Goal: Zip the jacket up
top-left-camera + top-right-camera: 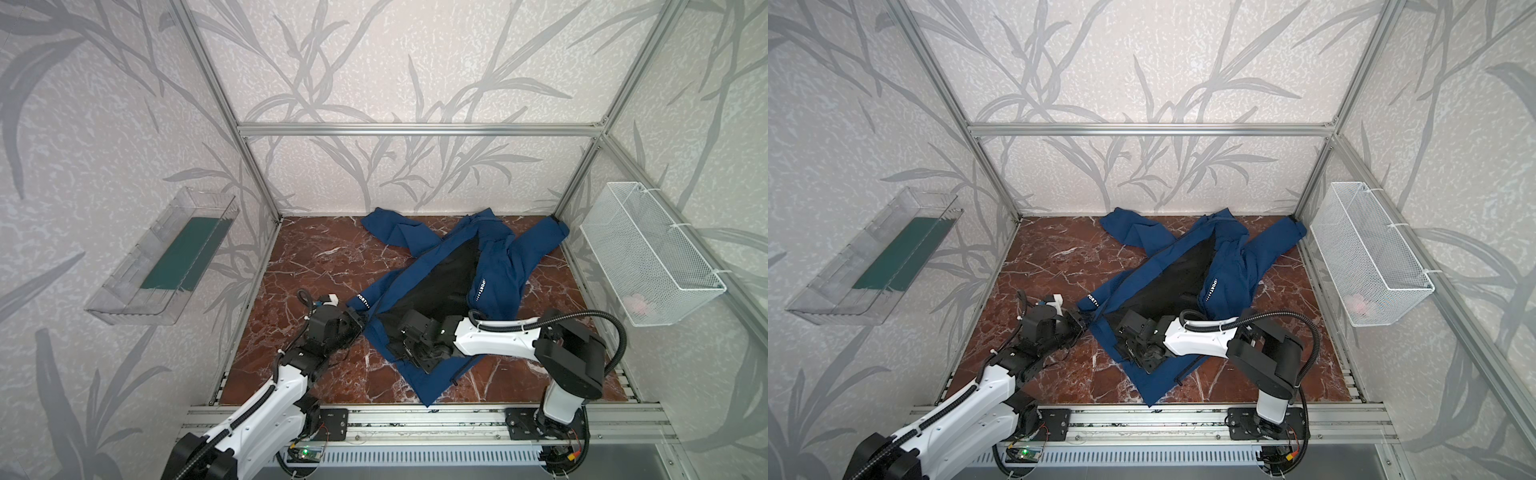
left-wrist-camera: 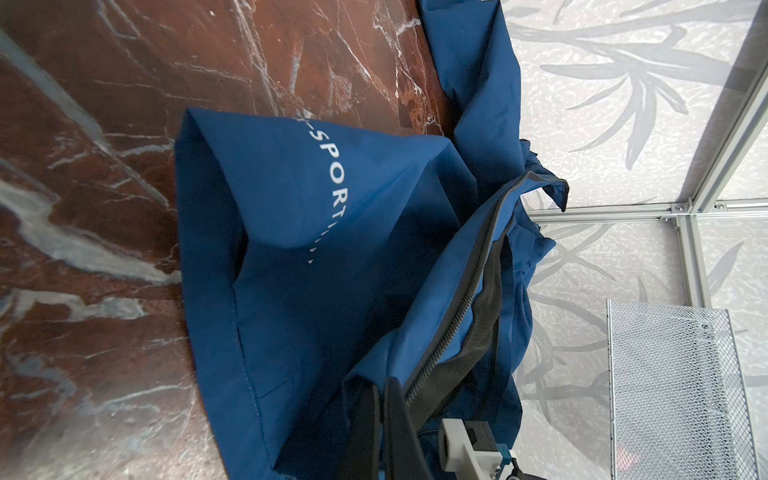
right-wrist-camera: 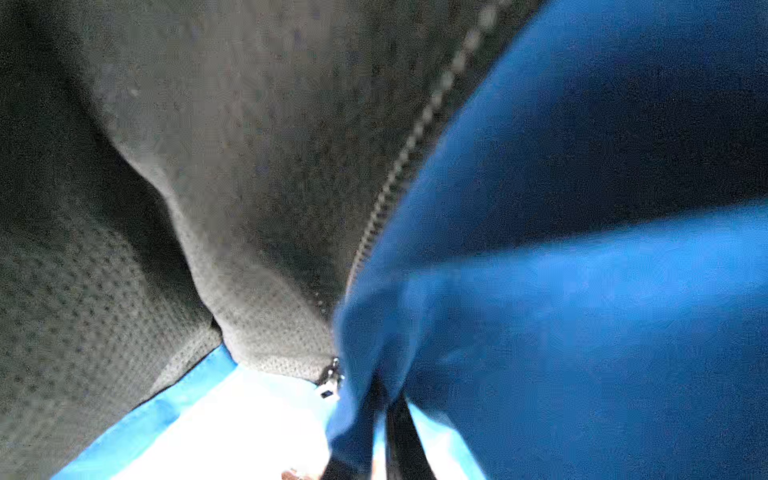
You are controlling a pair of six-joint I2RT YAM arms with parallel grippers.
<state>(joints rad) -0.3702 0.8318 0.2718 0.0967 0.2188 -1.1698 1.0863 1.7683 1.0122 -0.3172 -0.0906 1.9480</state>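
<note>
Navy blue jacket [image 1: 440,266] w/ black mesh lining [image 1: 440,286] showing at centre; small white "SPORT" lettering [image 2: 332,183] on the blue cloth, dark grey zip teeth [image 2: 465,286] along the lining edge. Under the jacket: red-brown marble-pattern tabletop [image 1: 316,266] w/ white veins. Behind the jacket: pale wall [image 1: 374,62] w/ grey leaf-and-stem print, silver metal frame [image 1: 415,129]. Left of the jacket: clear plastic bin [image 1: 124,286] w/ dark green base. Right of the jacket: white wire-mesh basket [image 1: 648,253], sth pink inside. Near the jacket's hem: arms [image 1: 494,336] white w/ black joints.
</note>
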